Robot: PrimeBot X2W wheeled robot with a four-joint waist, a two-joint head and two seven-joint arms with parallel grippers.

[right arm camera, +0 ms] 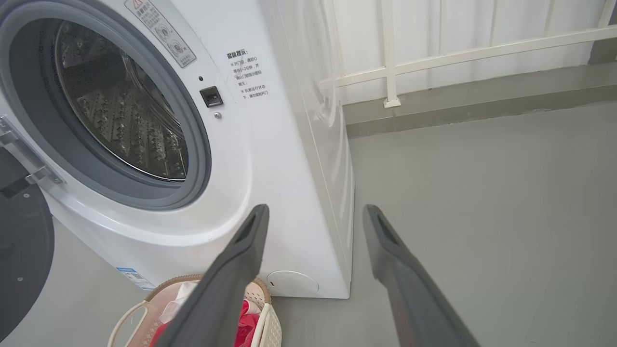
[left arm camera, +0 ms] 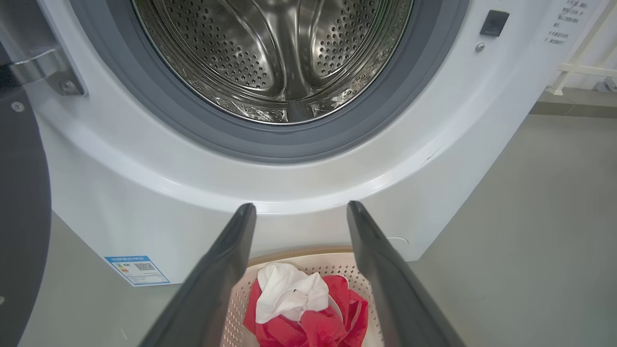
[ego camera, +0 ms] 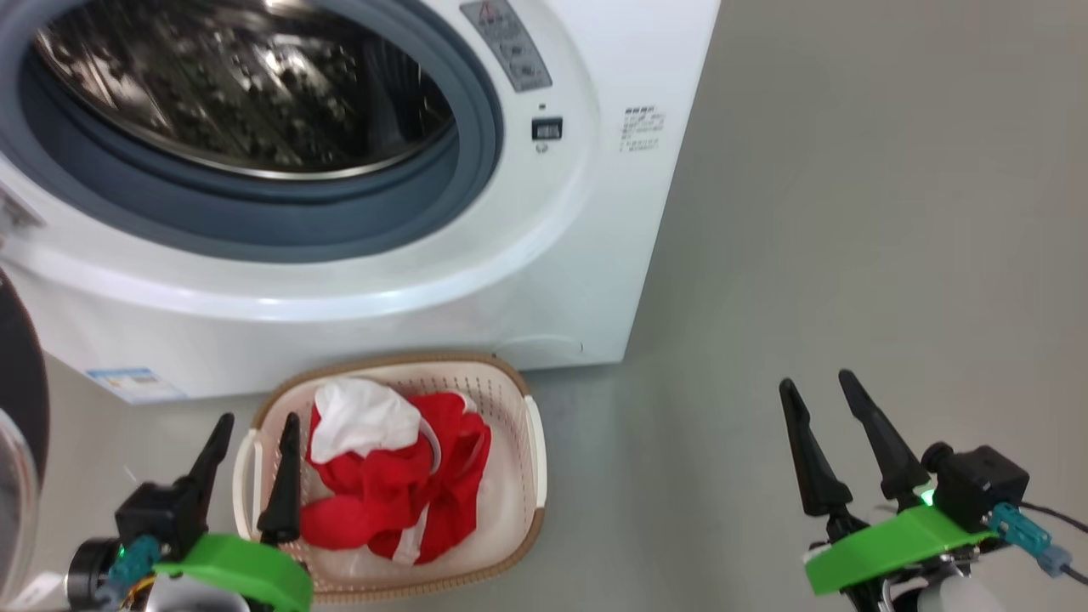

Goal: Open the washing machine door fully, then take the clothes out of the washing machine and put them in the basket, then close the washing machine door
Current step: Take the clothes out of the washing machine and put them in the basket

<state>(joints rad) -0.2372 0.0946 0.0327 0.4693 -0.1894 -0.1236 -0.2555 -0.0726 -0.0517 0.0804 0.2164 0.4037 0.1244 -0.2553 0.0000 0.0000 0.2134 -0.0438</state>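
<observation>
Red fabric with a white part bunched on top, the clothes (ego camera: 391, 476) lie heaped inside the basket (ego camera: 534, 476). The basket stands on the grey floor (ego camera: 850, 212), close against the lower front of the washing machine (ego camera: 544, 280). The washing machine door (left arm camera: 21, 217) is swung wide open to the left on its metal hinge (left arm camera: 43, 72). Behind the grey gasket (ego camera: 255, 221), the perforated steel drum (left arm camera: 284, 53) is bare.

A blue-edged label sticker (left arm camera: 137, 270) sits low on the white front. It carries a QR code and small coloured marks, but its print is too fine to read. Right of the opening runs a grey warning strip (right arm camera: 161, 31) with a red triangle and round pictograms. Below it is a black latch socket (right arm camera: 211, 96), and beside that a short block of Chinese print (right arm camera: 248, 72), too small to make out.

The left end effector (ego camera: 258, 421) hangs over the basket's left rim with its fingers apart and nothing between them. The right end effector (ego camera: 814, 381) is well off to the right over bare floor, also spread and holding nothing. The right wrist view shows a white railing (right arm camera: 458, 53) behind the machine.
</observation>
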